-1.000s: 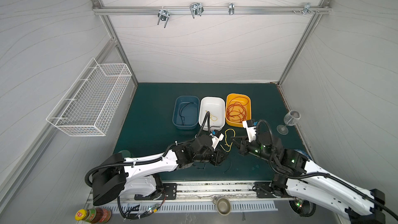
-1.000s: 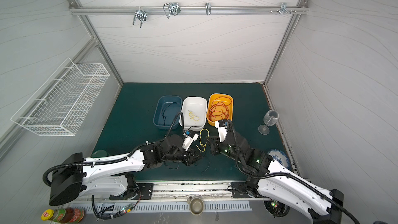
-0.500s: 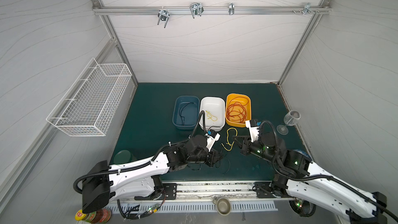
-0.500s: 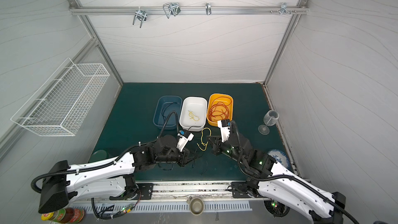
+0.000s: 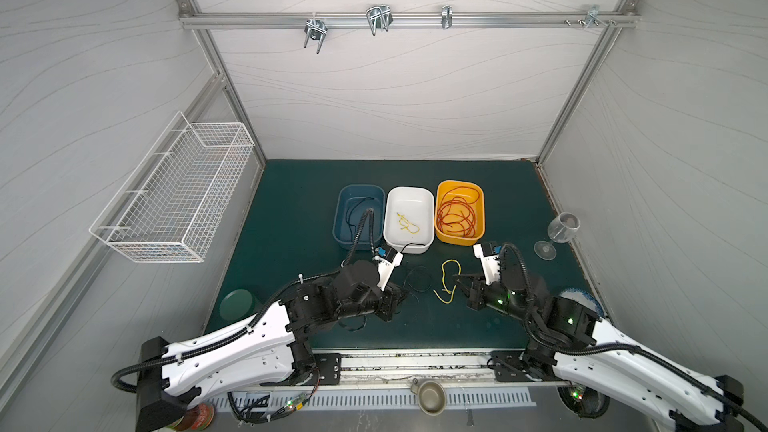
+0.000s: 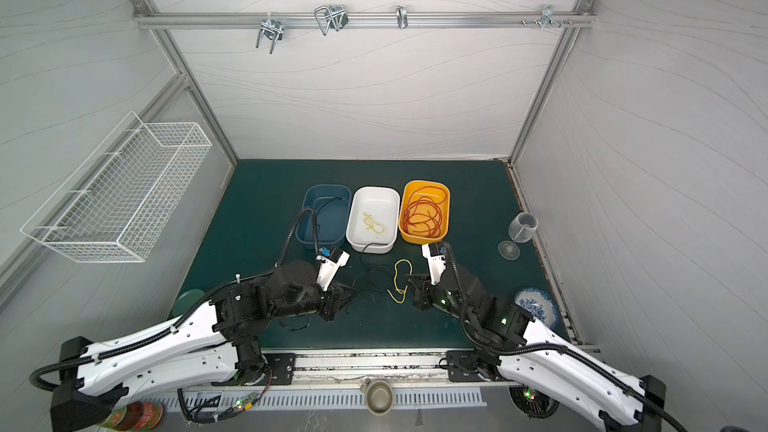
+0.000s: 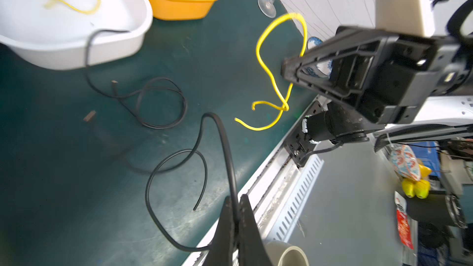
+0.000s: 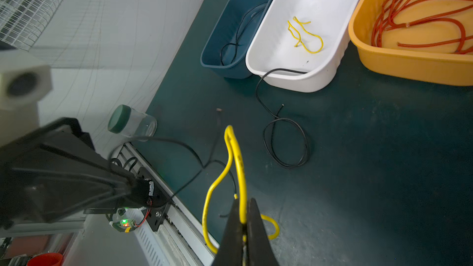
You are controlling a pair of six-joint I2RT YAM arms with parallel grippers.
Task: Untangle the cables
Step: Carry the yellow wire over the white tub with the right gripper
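Left end effector (image 7: pixel 236 198) clamps black cable (image 7: pixel 225 144); right end effector (image 8: pixel 244 201) clamps upward-looping yellow cable (image 8: pixel 239 159).

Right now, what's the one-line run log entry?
left hand shut on black cable | right hand shut on yellow cable | second black cable trails from white bin onto mat

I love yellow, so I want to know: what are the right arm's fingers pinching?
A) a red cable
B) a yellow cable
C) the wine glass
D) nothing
B: in the right wrist view, the right arm's fingers are shut on the yellow cable, which loops up from between them.
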